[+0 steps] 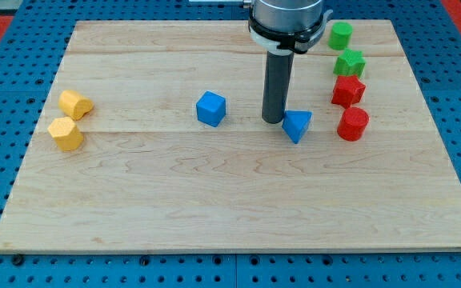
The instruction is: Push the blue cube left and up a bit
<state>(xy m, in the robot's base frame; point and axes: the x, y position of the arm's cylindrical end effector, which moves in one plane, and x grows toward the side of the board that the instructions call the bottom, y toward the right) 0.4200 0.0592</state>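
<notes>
You'll find my tip (273, 121) — a bare rod (nothing gripped) — just left of the blue triangular block (297, 125); the blue cube (211, 108) sits apart, further left on the wooden board (230, 200).

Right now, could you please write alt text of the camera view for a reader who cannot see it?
My tip rests on a wooden board between the blue cube on its left and a blue triangular block close on its right. Two yellow blocks sit far left; green and red blocks far right.
</notes>
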